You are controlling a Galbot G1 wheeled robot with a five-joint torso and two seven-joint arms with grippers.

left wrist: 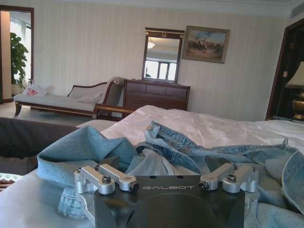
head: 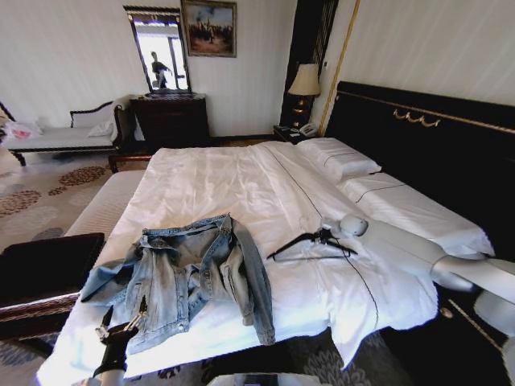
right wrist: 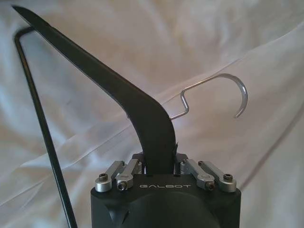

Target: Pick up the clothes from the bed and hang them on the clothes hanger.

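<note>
A light blue denim jacket, the clothes (head: 189,277), lies crumpled near the foot of the white bed (head: 233,181). My left gripper (head: 121,331) sits at the jacket's near lower edge. In the left wrist view it (left wrist: 166,183) stands open, with the denim folds (left wrist: 190,152) just ahead of it. The black clothes hanger (head: 310,244) is held just above the sheet to the right of the jacket. My right gripper (head: 326,236) is shut on it. In the right wrist view the hanger's black shoulder (right wrist: 142,109) rises from between the jaws, with the silver hook (right wrist: 232,90) beside it.
A dark bench (head: 44,273) stands at the bed's left side near my left arm. The black headboard (head: 434,145) and pillows (head: 338,157) are on the right. A lamp (head: 304,84), a dresser (head: 169,121) and a chaise (head: 64,133) line the far wall.
</note>
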